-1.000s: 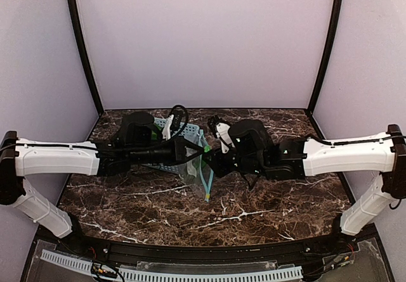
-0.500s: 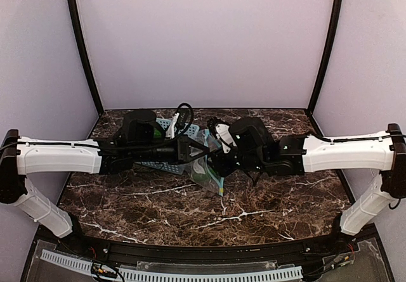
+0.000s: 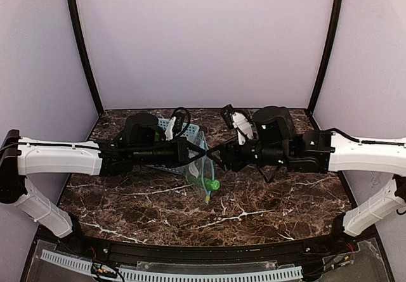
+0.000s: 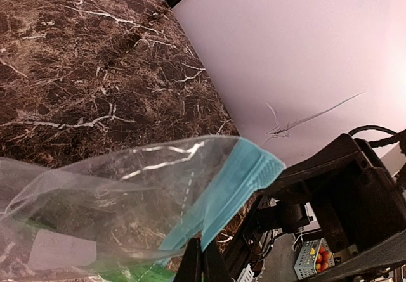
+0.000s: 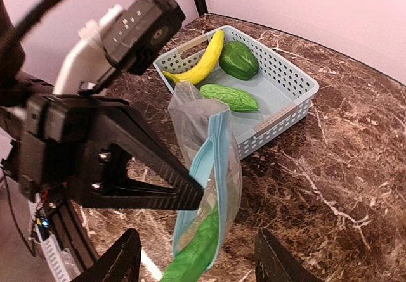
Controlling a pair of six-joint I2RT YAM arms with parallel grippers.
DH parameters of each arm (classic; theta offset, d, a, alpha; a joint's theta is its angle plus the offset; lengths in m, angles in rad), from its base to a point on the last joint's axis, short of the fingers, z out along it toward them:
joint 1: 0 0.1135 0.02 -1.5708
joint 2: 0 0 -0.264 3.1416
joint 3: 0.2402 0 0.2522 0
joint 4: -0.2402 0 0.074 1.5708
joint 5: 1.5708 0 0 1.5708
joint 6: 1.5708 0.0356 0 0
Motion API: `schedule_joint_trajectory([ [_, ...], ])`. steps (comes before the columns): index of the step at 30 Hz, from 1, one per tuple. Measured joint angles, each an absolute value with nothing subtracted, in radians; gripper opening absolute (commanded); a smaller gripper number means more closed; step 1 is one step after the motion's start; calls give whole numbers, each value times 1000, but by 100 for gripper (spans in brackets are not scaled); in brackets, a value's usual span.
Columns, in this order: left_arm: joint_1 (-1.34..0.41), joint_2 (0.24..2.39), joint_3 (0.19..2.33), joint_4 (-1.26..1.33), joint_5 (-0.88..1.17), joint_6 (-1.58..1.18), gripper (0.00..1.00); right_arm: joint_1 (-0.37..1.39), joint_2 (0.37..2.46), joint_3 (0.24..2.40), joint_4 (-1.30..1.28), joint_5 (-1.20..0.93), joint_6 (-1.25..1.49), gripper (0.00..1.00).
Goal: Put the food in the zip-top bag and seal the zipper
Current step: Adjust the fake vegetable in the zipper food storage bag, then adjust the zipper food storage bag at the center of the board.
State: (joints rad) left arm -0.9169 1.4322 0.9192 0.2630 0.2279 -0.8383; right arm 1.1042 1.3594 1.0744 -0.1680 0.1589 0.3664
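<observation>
Plain lilac walls (image 3: 203, 41) with black corner posts close in the top and sides of the overhead frame, and a dark brown marble tabletop (image 3: 266, 206), glossy and probably slick under plastic, fills the lower half. The two arms meet at its centre. The left gripper (image 3: 203, 150) is pressed together, pinching the zip-top bag (image 3: 198, 171) at its mouth so the pouch hangs just in front of the light-blue slotted basket (image 5: 298, 82). The right gripper (image 5: 196, 231) faces it from the right with fingers spread, holding nothing. The bag looks thin, crinkly and limp, and it will likely sag and fold wherever it is unsupported, so the firmest hold is the stiffer rim. One green cucumber piece (image 5: 193, 256) sits low in the bag with its end poking out of the mouth. It looks like light, rigid, smooth plastic and may slide out if the bag tips. In the basket at the top of the right wrist view lie the banana (image 5: 200, 60), the bell pepper (image 5: 239, 59) and a second cucumber piece (image 5: 228, 97), each best gripped across its narrow middle. The zipper (image 5: 196, 187), a light-blue strip, gapes open.
</observation>
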Motion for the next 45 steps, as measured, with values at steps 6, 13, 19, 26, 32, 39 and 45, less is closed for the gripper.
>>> schedule_joint_trajectory([
  [6, -906, 1436, 913, 252, 216, -849, 1, 1104, 1235, 994, -153, 115, 435, 76],
  [13, -897, 1440, 913, 252, 212, -850, 1, 1104, 1183, 822, -139, 122, 518, 68],
  [19, -891, 1440, 913, 251, 208, -850, 1, 1104, 1216, 702, -85, 135, 603, 58],
  [26, -890, 1440, 913, 250, 204, -850, 1, 1113, 1316, 635, 76, 110, 645, 55],
  [32, -889, 1440, 913, 242, 200, -850, 1, 1148, 1403, 635, 218, 101, 641, 52],
  [39, -888, 1440, 913, 229, 196, -850, 1, 1166, 1504, 651, 316, 100, 622, 49],
  [45, -881, 1440, 913, 229, 193, -850, 1, 1184, 1576, 682, 366, 80, 610, 48],
])
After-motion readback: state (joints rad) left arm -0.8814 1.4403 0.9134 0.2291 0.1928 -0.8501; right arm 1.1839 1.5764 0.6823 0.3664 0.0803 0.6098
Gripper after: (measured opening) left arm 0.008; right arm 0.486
